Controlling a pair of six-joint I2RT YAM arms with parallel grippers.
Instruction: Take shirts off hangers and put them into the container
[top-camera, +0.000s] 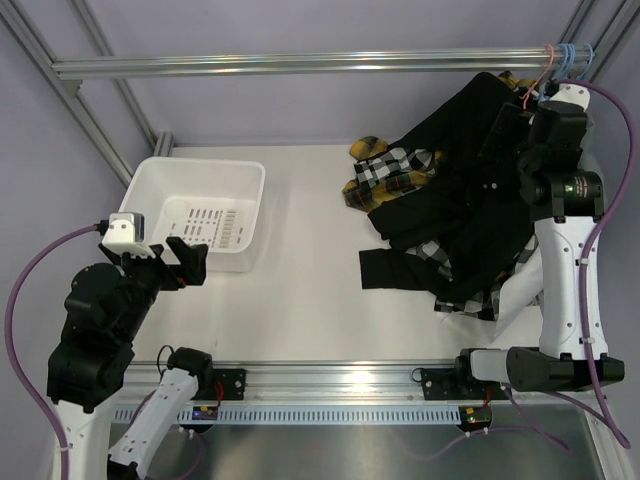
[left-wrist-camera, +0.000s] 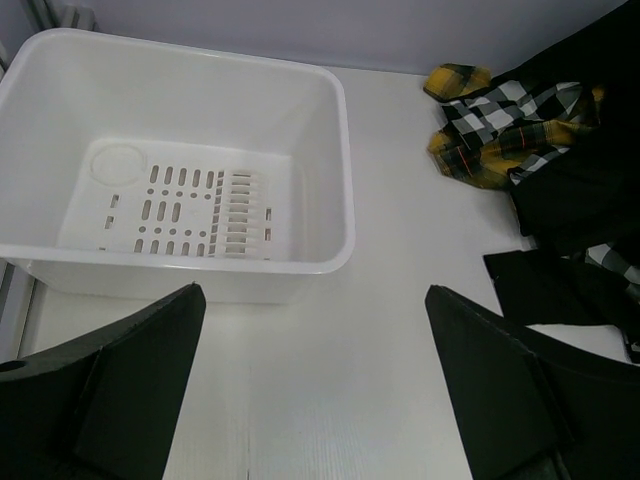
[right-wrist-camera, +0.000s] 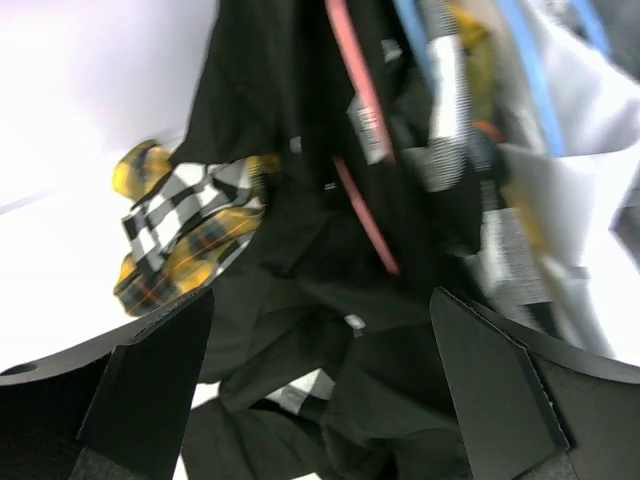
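The left pincer (top-camera: 188, 262) (left-wrist-camera: 312, 300) hangs with its jaws spread wide and nothing between them. Just ahead of its fingertips sits the white container (top-camera: 160, 172) (left-wrist-camera: 345, 190), its slotted bottom showing, with a strip of bare table (left-wrist-camera: 330, 400) between the tub and the fingers. Further ahead and off to this pincer's right, well apart from it, lies a sleeve of the yellow-and-black plaid shirt (top-camera: 385, 172) (left-wrist-camera: 480, 140) (right-wrist-camera: 180, 240).

The right pincer (top-camera: 508, 132) (right-wrist-camera: 322, 300) is likewise spread wide and grips nothing, raised near the top rail (top-camera: 300, 65). Straight ahead of its fingers hangs the black shirt (top-camera: 465, 180) (right-wrist-camera: 290, 200) (it fills most of that wrist's view), draping down onto the table. A pink hanger (right-wrist-camera: 358, 100) runs down through the black cloth, just ahead of the gap between the fingers. The light blue hangers (right-wrist-camera: 530, 80) and the white shirt (right-wrist-camera: 590, 190) lie ahead and to this pincer's right. The plaid sleeve shows ahead and to its left. Whether the fingers touch the black cloth cannot be told.
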